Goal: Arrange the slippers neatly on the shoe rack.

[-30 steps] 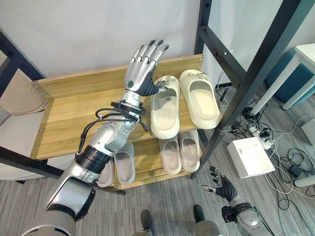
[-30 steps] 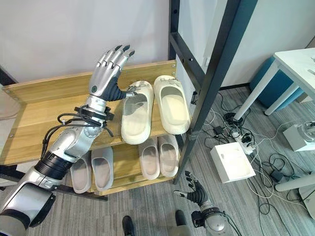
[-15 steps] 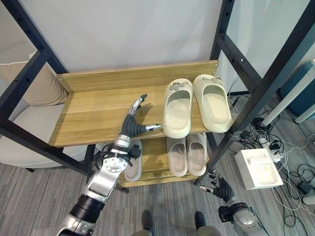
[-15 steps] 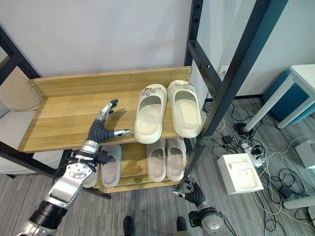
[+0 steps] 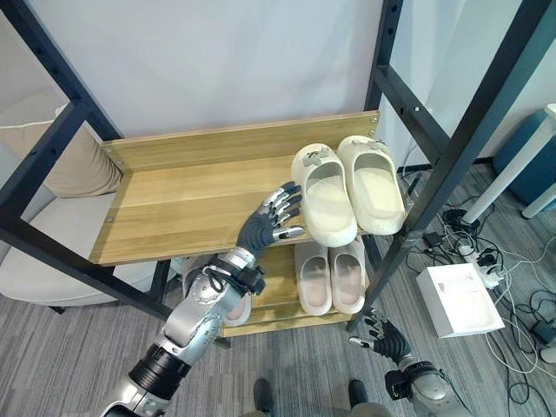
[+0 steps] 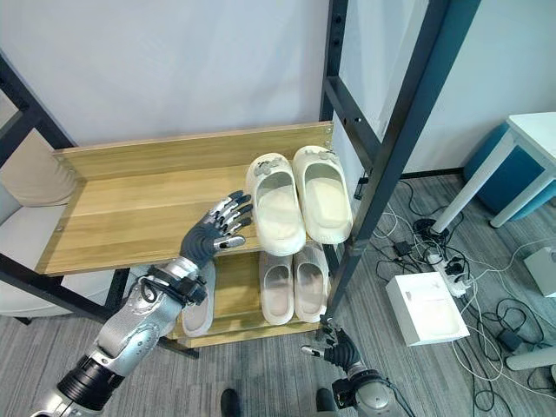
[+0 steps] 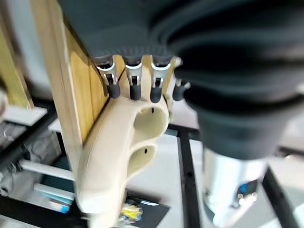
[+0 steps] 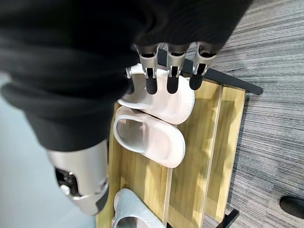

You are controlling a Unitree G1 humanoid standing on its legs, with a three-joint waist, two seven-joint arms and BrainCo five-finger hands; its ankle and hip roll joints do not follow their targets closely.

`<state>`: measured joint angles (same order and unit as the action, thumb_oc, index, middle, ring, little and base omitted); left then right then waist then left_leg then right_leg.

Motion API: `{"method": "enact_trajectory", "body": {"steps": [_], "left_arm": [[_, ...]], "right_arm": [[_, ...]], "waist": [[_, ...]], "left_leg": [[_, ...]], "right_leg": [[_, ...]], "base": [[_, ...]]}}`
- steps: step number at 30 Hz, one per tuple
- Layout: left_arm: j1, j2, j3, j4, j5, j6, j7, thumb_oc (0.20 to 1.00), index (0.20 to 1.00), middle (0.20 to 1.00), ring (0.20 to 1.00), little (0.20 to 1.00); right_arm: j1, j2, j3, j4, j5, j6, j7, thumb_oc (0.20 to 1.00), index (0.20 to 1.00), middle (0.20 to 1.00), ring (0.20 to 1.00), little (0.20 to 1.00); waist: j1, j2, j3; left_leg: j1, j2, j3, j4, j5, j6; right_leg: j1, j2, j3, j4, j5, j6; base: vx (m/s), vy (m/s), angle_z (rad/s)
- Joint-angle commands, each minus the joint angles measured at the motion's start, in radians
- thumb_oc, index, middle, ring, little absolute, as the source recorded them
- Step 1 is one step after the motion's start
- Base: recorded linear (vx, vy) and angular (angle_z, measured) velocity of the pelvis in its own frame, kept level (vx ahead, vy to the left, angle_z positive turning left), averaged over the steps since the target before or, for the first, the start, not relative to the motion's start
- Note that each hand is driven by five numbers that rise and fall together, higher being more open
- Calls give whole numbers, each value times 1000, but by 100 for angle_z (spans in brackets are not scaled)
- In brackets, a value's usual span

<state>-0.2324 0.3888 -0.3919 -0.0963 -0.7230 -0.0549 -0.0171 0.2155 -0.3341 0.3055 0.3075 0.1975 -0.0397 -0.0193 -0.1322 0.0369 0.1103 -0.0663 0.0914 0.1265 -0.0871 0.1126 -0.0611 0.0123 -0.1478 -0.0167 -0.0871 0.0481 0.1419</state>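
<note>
Two cream slippers lie side by side at the right end of the top wooden shelf (image 5: pixel 174 200): the left cream slipper (image 5: pixel 326 195) and the right cream slipper (image 5: pixel 372 182). My left hand (image 5: pixel 269 221) hovers open just left of the left slipper's heel end. The left wrist view shows its fingertips (image 7: pixel 133 88) right by the left cream slipper (image 7: pixel 123 156); contact is unclear. On the lower shelf rests a pale pair of slippers (image 5: pixel 332 276), plus grey slippers (image 6: pixel 198 300) partly behind my arm. Low by the floor, my right hand (image 5: pixel 382 337) hangs open.
Black frame posts (image 5: pixel 452 156) rise on the rack's right side. A white box (image 5: pixel 460 300) and cables lie on the floor to the right. A beige cushion (image 5: pixel 78 165) sits left of the rack. The left half of the top shelf is bare wood.
My left hand has moved right, up to the left cream slipper. That slipper's heel has swung right, so it now lies parallel to its mate. The camera shifted slightly.
</note>
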Motion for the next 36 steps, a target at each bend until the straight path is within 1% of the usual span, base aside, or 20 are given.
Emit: {"method": "enact_trajectory", "body": {"steps": [1, 4, 6, 8, 10, 11, 12, 14, 15, 19, 21, 22, 23, 24, 26, 30, 33, 34, 35, 36], "left_arm": [[-135, -51, -38, 76, -9, -47, 29, 1000, 1000, 1000, 1000, 1000], [-170, -63, -22, 78, 69, -81, 59, 1000, 1000, 1000, 1000, 1000], [-166, -41, 11, 65, 184, -111, 96, 1000, 1000, 1000, 1000, 1000], [-137, -21, 69, 53, 323, -138, 182, 1000, 1000, 1000, 1000, 1000], [-92, -7, 122, -2, 345, -164, 204, 1000, 1000, 1000, 1000, 1000], [-47, 6, 170, -78, 265, -194, 165, 1000, 1000, 1000, 1000, 1000], [-22, 11, 181, -114, 208, -200, 124, 1000, 1000, 1000, 1000, 1000], [80, 27, 212, -239, 57, -202, -26, 1000, 1000, 1000, 1000, 1000], [99, 28, 212, -258, 24, -197, -56, 1000, 1000, 1000, 1000, 1000], [146, 56, 173, -327, -86, -154, -194, 1000, 1000, 1000, 1000, 1000], [147, 100, 138, -348, -107, -124, -264, 1000, 1000, 1000, 1000, 1000], [151, 164, 87, -345, -110, -94, -327, 1000, 1000, 1000, 1000, 1000], [151, 164, 87, -345, -110, -94, -327, 1000, 1000, 1000, 1000, 1000], [162, 230, 28, -315, -89, -60, -384, 1000, 1000, 1000, 1000, 1000], [186, 284, -25, -247, -63, -36, -424, 1000, 1000, 1000, 1000, 1000], [227, 372, -91, -104, 77, -26, -463, 1000, 1000, 1000, 1000, 1000], [264, 366, -93, 1, 187, -41, -437, 1000, 1000, 1000, 1000, 1000], [265, 365, -93, 2, 188, -42, -437, 1000, 1000, 1000, 1000, 1000], [325, 304, -10, 88, 331, -68, -328, 1000, 1000, 1000, 1000, 1000], [326, 302, -9, 89, 333, -68, -327, 1000, 1000, 1000, 1000, 1000]], "right_arm": [[-36, 9, 18, -48, 8, -49, -7, 1000, 1000, 1000, 1000, 1000], [-32, 12, 13, -53, 17, -72, -23, 1000, 1000, 1000, 1000, 1000], [-25, 19, 6, -45, 23, -87, -33, 1000, 1000, 1000, 1000, 1000], [-31, 26, 3, -30, 12, -100, -58, 1000, 1000, 1000, 1000, 1000], [-35, 26, -4, -33, 8, -110, -69, 1000, 1000, 1000, 1000, 1000], [-41, 24, -14, -37, 15, -115, -65, 1000, 1000, 1000, 1000, 1000], [-40, 24, -15, -38, 18, -116, -58, 1000, 1000, 1000, 1000, 1000], [-33, 33, -12, -25, 28, -118, -26, 1000, 1000, 1000, 1000, 1000], [-32, 35, -9, -18, 25, -119, -19, 1000, 1000, 1000, 1000, 1000], [-39, 37, 11, -9, 11, -120, 3, 1000, 1000, 1000, 1000, 1000], [-46, 34, 18, -11, 10, -123, 13, 1000, 1000, 1000, 1000, 1000], [-56, 30, 31, -8, 2, -127, 25, 1000, 1000, 1000, 1000, 1000], [-56, 30, 31, -8, 2, -127, 25, 1000, 1000, 1000, 1000, 1000], [-66, 24, 45, -4, -3, -128, 39, 1000, 1000, 1000, 1000, 1000], [-72, 16, 51, 0, -10, -123, 50, 1000, 1000, 1000, 1000, 1000], [-74, -1, 59, 5, -5, -113, 69, 1000, 1000, 1000, 1000, 1000], [-65, -16, 50, -4, 2, -107, 74, 1000, 1000, 1000, 1000, 1000], [-64, -17, 50, -4, 2, -106, 74, 1000, 1000, 1000, 1000, 1000], [-55, -14, 37, -7, 11, -99, 63, 1000, 1000, 1000, 1000, 1000], [-56, -15, 39, -7, 11, -99, 63, 1000, 1000, 1000, 1000, 1000]], "waist": [[-14, -37, 22], [-19, -41, 20], [-15, -43, 16], [-1, -45, 14], [11, -48, 12], [24, -46, 13], [27, -46, 12], [43, -45, 10], [47, -44, 10], [59, -41, 9], [61, -39, 7], [63, -36, 6], [63, -36, 6], [63, -33, 5], [63, -31, 3], [59, -27, -4], [56, -26, -10], [55, -25, -10], [62, -27, -14], [60, -26, -14]], "left_leg": [[75, 32, 5, 0, -111, -21], [79, 35, 7, 0, -111, -22], [82, 37, 5, 0, -113, -24], [83, 38, -3, 0, -110, -26], [80, 38, -11, 0, -107, -27], [79, 38, -17, 0, -105, -30], [79, 37, -18, 0, -105, -30], [82, 39, -22, 0, -106, -31], [83, 39, -23, 0, -107, -31], [82, 38, -29, 0, -107, -30], [81, 37, -32, 0, -108, -30], [82, 37, -33, 0, -108, -30], [82, 37, -33, 0, -108, -30], [82, 37, -34, 0, -108, -28], [83, 36, -33, 0, -109, -28], [85, 37, -29, 0, -106, -28], [86, 37, -29, 0, -106, -27], [86, 37, -29, 0, -106, -27], [86, 36, -33, 0, -106, -24], [86, 36, -34, 0, -106, -24]], "right_leg": [[-42, -7, -27, 22, -34, 14], [-39, -5, -26, 24, -37, 12], [-33, -5, -29, 23, -40, 10], [-24, -4, -40, 20, -43, 8], [-17, -3, -49, 19, -47, 7], [-12, -3, -57, 19, -49, 6], [-11, -2, -57, 20, -50, 6], [-4, -2, -63, 18, -52, 5], [-2, -2, -65, 18, -53, 4], [1, 1, -69, 18, -55, 4], [0, 1, -71, 18, -56, 4], [1, 1, -72, 19, -55, 3], [1, 1, -72, 19, -55, 4], [-1, 2, -72, 22, -55, 3], [-2, 3, -72, 26, -56, 4], [-5, 3, -71, 32, -56, 5], [-6, 3, -69, 33, -55, 6], [-6, 3, -69, 33, -55, 6], [-6, 2, -70, 32, -55, 3], [-6, 2, -71, 33, -55, 3]], "base": [[0, 0, 0], [17, -8, -6], [22, -9, -5], [7, -8, -2], [3, -27, 21], [-7, -11, 20], [-7, 1, 7], [2, 5, 3], [-3, 6, 11], [-3, 2, 4], [0, 0, 0], [0, 0, 0], [0, 0, 0], [0, 0, 0], [-2, 5, 2], [0, 8, 2], [0, 0, 0], [-6, 33, 1], [0, 0, 0], [0, 0, 0]]}}
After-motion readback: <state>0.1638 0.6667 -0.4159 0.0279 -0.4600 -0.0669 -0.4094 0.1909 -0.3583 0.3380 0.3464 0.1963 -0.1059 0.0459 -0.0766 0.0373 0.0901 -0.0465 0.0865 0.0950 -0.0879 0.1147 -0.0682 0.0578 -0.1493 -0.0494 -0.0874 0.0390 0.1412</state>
